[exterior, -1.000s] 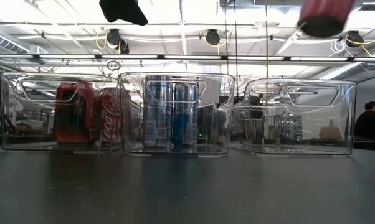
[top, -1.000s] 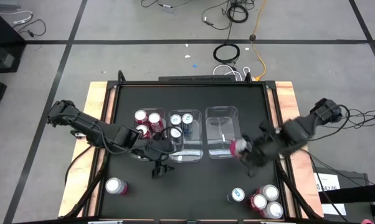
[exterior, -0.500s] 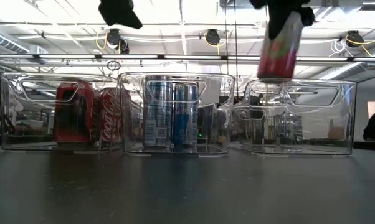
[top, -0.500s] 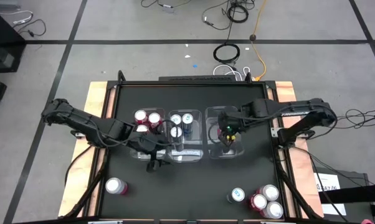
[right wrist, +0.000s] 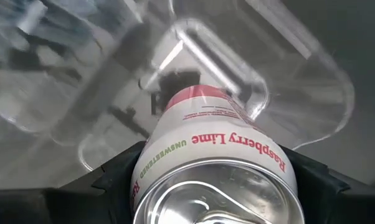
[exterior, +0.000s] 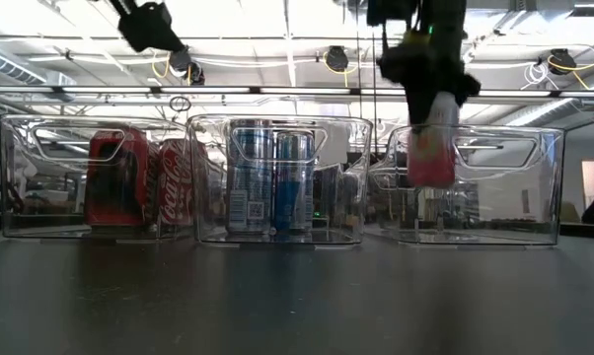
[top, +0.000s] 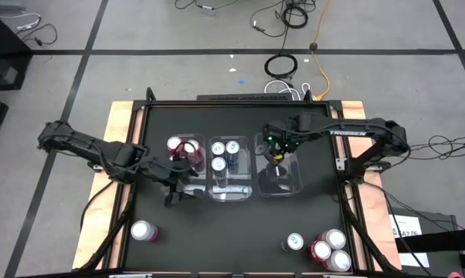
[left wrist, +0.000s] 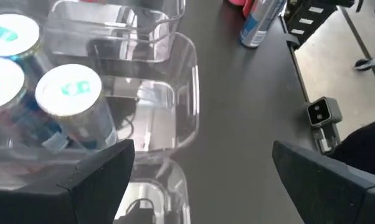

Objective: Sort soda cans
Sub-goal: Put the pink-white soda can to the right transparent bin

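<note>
Over the right bin (top: 293, 184), right tool (exterior: 431, 99) clamps a pink can (exterior: 431, 156), lowering. Next: release upright. Left tool (top: 171, 194) apart, idle.

Two dark jointed arms, white lettering on the right arm (top: 348, 132).

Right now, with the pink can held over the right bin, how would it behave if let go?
The pink can hangs upright in the right gripper, partly inside the empty clear bin, so it would probably land standing. Tall, narrow and smooth, it could tip and roll.

Pink can (exterior: 432, 148) upright, partly inside right bin (exterior: 534, 197).
</note>
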Tool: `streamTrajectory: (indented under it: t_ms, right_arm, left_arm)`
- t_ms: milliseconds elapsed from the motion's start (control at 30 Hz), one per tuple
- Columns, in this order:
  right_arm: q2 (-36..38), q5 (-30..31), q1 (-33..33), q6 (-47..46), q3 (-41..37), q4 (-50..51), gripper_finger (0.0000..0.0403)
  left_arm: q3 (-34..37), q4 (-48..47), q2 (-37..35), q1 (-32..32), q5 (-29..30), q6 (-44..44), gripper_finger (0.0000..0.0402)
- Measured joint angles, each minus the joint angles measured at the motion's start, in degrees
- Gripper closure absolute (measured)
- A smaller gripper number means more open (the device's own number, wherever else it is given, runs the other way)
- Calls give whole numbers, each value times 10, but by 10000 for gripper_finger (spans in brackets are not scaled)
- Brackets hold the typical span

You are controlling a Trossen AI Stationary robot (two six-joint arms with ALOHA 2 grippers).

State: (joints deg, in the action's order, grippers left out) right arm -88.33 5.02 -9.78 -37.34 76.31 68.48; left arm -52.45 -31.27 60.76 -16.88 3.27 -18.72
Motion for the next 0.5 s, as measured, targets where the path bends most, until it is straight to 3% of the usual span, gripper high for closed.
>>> streamTrajectory:
  t_ms: [300, 500]
  right_arm:
    - [-2, -8, -45, 60, -69, -67, 126]
    - [-2, -9, -73, 83, -99, -80, 121]
  left_arm:
    - [69, 74, -61, 0, 43, -4, 13]
    - [78, 84, -73, 0, 60, -24, 13]
